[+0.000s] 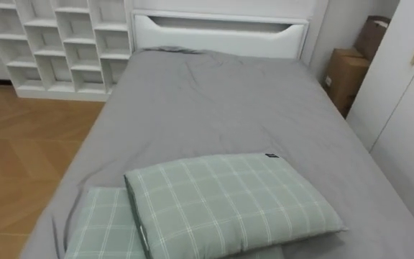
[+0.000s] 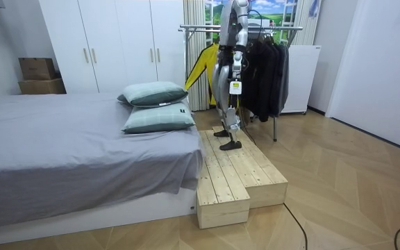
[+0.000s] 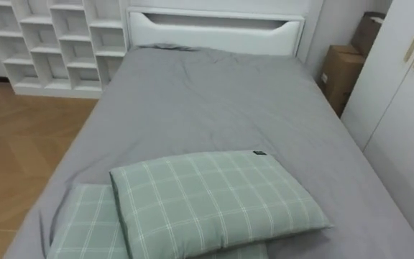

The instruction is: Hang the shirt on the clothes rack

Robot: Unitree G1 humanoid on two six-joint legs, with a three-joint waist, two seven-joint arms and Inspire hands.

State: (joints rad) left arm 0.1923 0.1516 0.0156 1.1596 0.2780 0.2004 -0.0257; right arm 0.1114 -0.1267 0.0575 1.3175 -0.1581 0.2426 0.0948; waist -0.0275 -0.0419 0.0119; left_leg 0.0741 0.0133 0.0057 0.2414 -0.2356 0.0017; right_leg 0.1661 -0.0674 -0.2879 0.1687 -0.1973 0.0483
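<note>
- Clothes: dark garments (image 2: 266, 69) hang close together on a metal clothes rack (image 2: 200, 28) at upper centre of the room view. A yellow garment (image 2: 201, 66) hangs at the rack's left end, one sleeve slanting down.
- Robot: stands on a stepped platform (image 2: 235, 173) of pale wooden planks, between the rack behind it and the pillow end of the bed, which it faces.
- Left hand (image 2: 234, 75): hangs low at the robot's side, in front of the dark garments. Whether it is relaxed, clenched or grasping anything cannot be told.
- Bed (image 1: 214, 108): covered with a smooth grey sheet showing soft creases, across the centre of the eye views and directly before the robot.
- Top pillow (image 1: 228, 205): plump, rectangular, pale green check cloth with a small dark label at one corner. It lies across a flatter matching lower pillow (image 1: 103, 223) at lower centre.
- Headboard (image 1: 218, 36): white and glossy with a long recessed slot, at upper centre.
- Shelf unit (image 1: 56, 43): white open cubes, upper left, standing on the wooden herringbone floor (image 1: 20, 151).
- Cardboard boxes (image 1: 343, 72): brown, stacked at upper right between the bed and the wardrobe.
- Wardrobe (image 1: 401, 93): white flat doors with slim pale handles, right edge.
</note>
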